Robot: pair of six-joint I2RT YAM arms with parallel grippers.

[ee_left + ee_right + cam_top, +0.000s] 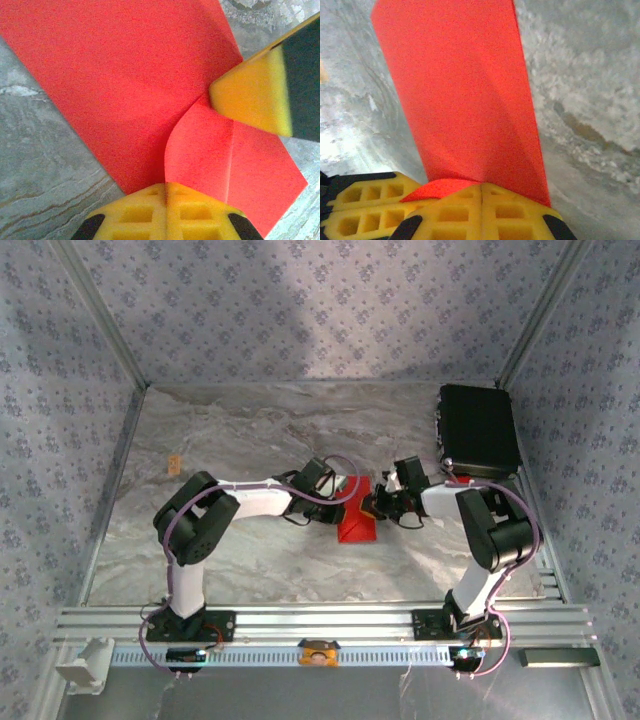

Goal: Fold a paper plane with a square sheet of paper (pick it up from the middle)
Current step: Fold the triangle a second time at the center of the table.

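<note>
Tools [166, 200] [481, 195] pinch paper [357, 523]; black case [478, 430] beyond.

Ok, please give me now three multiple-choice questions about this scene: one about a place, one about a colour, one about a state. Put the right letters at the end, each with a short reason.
1. Where on the table does the black box stand?
A. in the far right corner
B. in the far left corner
C. at the middle of the near edge

2. What colour is the paper in the middle of the table?
A. white
B. red
C. blue

3. In what state are the left fingers?
A. wide open above the paper
B. shut on nothing, away from the paper
C. shut on an edge of the paper

Right letters:
1 A: the top view shows the box at the back right, by the wall.
2 B: it is bright red in all three views.
3 C: in the left wrist view the yellow fingers meet, with the paper's fold running in between them.
</note>
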